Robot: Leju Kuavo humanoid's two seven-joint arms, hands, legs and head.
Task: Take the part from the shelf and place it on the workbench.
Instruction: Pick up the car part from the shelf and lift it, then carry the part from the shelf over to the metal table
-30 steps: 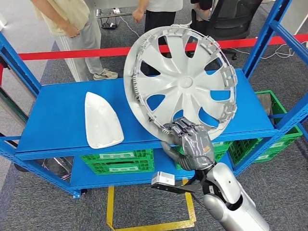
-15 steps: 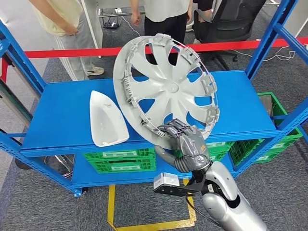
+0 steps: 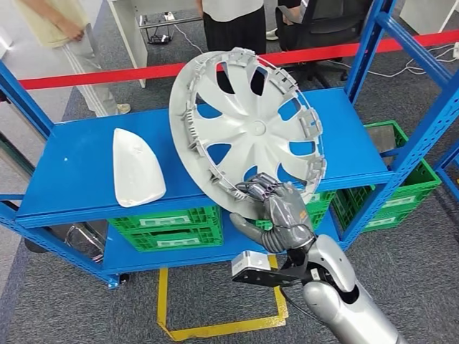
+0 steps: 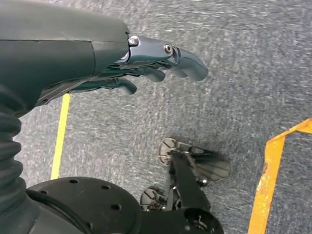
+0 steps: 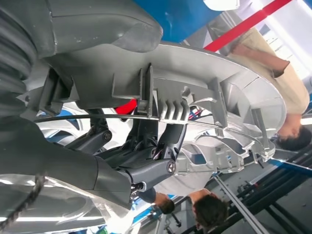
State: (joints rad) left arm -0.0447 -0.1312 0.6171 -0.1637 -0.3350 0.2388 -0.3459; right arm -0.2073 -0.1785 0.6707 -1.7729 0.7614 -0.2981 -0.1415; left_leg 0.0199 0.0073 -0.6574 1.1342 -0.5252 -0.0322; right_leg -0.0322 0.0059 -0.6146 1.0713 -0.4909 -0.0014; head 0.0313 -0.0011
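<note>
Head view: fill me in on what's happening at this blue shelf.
The right robot hand grips the lower rim of a large round silver plastic wheel cover, holding it tilted up above the blue metal shelf. A white shield-shaped plastic part lies on the shelf beside it. The left robot hand hangs empty over the grey floor. People stand behind the red barrier tape.

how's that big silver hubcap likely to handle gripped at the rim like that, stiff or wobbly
The hubcap is probably light for its size: thin moulded spokes with open gaps. It looks fairly stiff, ribbed along the back edge. The right hand grips only its lower rim while the disc stands tilted above the blue shelf, so it may sway or pivot.
</note>
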